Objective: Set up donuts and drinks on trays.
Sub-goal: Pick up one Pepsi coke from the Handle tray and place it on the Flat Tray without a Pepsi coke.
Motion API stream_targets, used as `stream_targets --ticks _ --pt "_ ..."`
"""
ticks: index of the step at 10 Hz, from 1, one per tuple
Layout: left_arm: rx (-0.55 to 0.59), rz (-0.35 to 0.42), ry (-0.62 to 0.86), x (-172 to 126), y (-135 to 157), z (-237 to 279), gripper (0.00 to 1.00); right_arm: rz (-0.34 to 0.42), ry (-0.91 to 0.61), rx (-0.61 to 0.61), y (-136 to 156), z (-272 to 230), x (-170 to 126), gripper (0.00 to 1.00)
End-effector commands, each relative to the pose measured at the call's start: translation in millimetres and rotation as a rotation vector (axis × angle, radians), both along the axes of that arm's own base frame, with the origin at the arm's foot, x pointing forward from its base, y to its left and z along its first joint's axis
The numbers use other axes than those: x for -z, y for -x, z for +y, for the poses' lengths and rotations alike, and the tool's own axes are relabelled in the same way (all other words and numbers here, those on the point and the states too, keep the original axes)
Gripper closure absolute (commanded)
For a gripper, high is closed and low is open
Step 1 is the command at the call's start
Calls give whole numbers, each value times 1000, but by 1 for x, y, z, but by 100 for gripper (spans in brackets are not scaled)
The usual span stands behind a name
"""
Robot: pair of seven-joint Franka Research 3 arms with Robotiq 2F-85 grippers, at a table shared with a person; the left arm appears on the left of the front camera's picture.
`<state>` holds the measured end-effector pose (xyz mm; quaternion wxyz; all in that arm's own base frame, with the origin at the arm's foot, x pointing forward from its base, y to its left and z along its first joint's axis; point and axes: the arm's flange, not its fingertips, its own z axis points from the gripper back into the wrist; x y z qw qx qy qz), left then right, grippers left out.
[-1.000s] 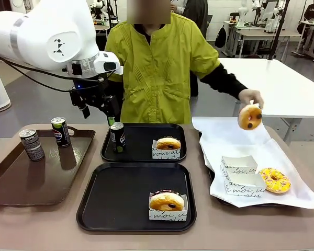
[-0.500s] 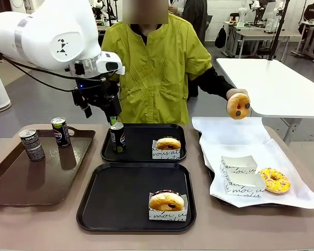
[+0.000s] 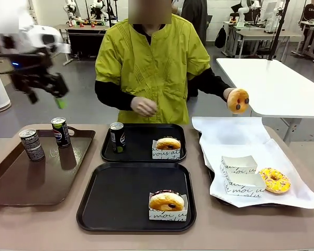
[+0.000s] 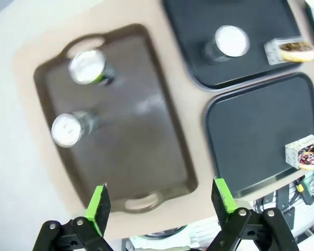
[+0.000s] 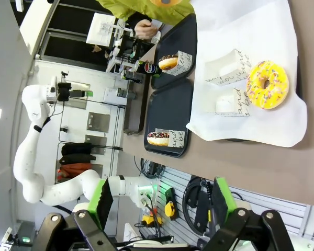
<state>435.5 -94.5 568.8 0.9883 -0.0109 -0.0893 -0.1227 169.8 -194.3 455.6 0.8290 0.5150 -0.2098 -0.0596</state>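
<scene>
Left tool and right tool spread, empty.

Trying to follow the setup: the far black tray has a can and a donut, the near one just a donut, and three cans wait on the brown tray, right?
Not quite: the front view shows two cans on the brown tray, not three. The far black tray does hold a can and a donut, the near black tray just a donut.

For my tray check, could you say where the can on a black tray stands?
Front view: the can stands at the left end of the far black tray, left of its sleeved donut.
</scene>
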Motion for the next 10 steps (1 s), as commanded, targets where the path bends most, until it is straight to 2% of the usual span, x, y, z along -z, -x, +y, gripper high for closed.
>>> stream_targets --ticks 1,2,3,4,5,6,7,8,10 --pt "-45 32 51 15 -12 38 0 -13 -5 -8 0 0 0 0" --pt "-88 39 67 26 -13 61 0 -13 -5 -8 0 0 0 0" --pt "-103 66 61 31 -32 82 0 -13 -5 -8 0 0 0 0" --pt "-132 78 67 38 -36 96 0 -13 -5 -8 0 0 0 0" --pt "-165 86 71 49 -28 106 0 -13 -5 -8 0 0 0 0" --pt "-170 95 59 48 -40 108 0 -13 -5 -8 0 0 0 0" --pt "-163 74 46 46 -42 97 0 -13 -5 -8 0 0 0 0" --pt "-174 106 39 54 -33 111 0 -13 -5 -8 0 0 0 0" --pt "-174 106 39 54 -33 111 0 -13 -5 -8 0 0 0 0"
